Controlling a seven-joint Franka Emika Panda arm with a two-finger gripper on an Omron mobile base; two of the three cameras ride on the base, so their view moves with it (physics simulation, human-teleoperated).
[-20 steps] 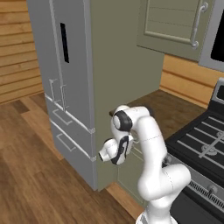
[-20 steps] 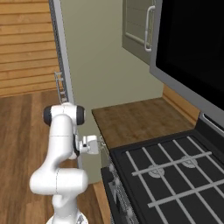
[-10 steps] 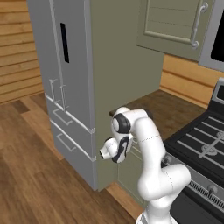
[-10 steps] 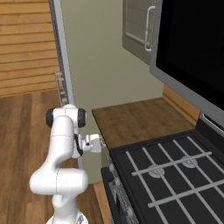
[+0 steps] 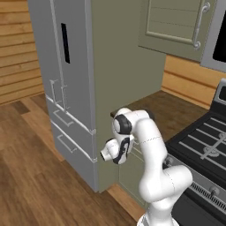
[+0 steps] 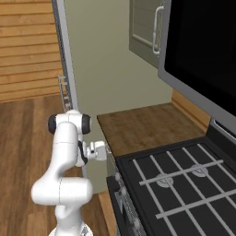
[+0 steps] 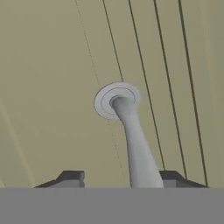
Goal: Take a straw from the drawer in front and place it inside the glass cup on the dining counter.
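Reaching low beside the wood counter, the gripper point(image 7: 118, 177) sits close against the sage-green front panel of the drawer point(image 7: 52, 65), as the hand view shows. A silver handle point(image 7: 131, 140) runs from its round mount on the panel down toward the camera, passing between the two dark fingertips point(image 7: 70, 177), nearer the right-hand one. The fingers stand apart on either side of the handle; whether either pad touches the metal cannot be told.

From the left base view, the white arm point(image 5: 150, 145) folds downward in front of the green cabinet, with the hand turned toward the cabinet face just below the brown counter top point(image 5: 172, 110). A grey fridge point(image 5: 66, 79) stands to the left of it and a black stove point(image 5: 203, 145) to the right. The right base view shows the hand point(image 6: 97, 150) level with the counter's front edge, next to the stove point(image 6: 184, 179).
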